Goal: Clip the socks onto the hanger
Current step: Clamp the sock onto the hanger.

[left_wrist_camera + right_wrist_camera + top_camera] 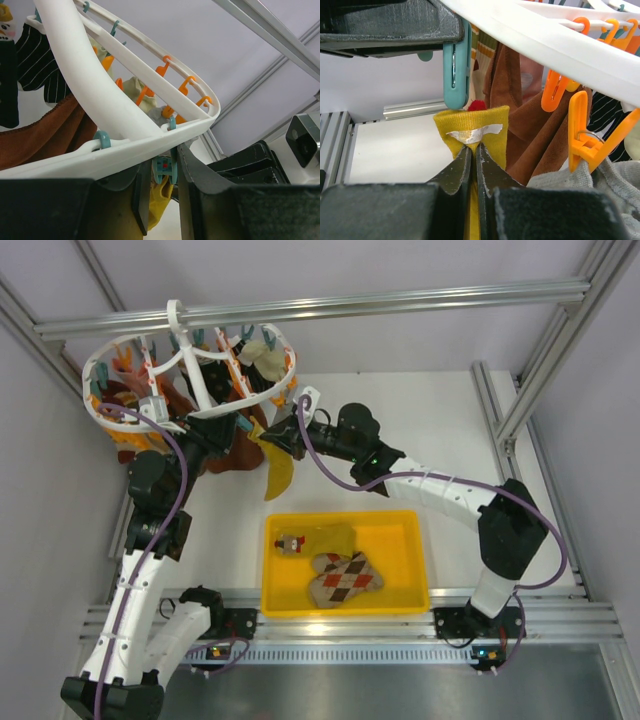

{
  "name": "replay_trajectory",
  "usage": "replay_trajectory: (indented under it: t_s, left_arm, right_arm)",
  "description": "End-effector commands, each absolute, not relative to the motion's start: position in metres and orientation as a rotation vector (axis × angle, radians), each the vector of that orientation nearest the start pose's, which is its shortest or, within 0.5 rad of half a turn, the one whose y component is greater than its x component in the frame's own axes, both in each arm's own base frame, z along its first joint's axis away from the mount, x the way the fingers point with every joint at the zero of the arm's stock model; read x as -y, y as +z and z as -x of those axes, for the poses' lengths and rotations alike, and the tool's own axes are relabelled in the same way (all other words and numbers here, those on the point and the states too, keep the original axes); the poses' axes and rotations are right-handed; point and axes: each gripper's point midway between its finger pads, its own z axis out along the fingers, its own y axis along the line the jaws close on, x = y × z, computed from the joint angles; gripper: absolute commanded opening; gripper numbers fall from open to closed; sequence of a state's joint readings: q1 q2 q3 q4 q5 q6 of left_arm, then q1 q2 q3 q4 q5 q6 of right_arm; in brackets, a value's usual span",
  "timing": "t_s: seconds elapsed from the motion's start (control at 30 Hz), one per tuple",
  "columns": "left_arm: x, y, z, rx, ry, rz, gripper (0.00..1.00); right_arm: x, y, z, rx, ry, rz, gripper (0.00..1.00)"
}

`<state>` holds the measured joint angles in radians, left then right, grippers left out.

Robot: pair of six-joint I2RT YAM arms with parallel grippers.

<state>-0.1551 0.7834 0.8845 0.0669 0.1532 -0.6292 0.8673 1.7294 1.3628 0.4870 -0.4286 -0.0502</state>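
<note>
Pinching the cuff of the mustard-yellow sock (pixel 470 122), the right gripper (pixel 474 150) holds it just below a teal clip (pixel 455 70). The left gripper (pixel 162 172) is closed on that clip, which hangs from the rim of the white hanger (pixel 85 95).

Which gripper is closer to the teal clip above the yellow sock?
Left. The left gripper has the teal clip between its fingers; the right gripper sits just below, pinching the yellow sock by its cuff.
</note>
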Motion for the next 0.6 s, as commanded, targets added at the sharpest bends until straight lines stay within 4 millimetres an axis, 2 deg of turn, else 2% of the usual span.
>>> replay_trajectory:
  t_s: [0.0, 0.57]
  left_arm:
    - [0.1068, 0.3832, -0.3073, -1.477, -0.775, 0.181, 0.00]
    - [0.1080, 0.3799, -0.3079, -1.490, -0.781, 0.180, 0.00]
  right_arm:
    - [-0.4627, 0.3706, -0.3017, -1.067, 0.981, 0.952, 0.00]
    - [-0.4602, 0.3801, -0.3022, -1.051, 0.983, 0.940, 0.00]
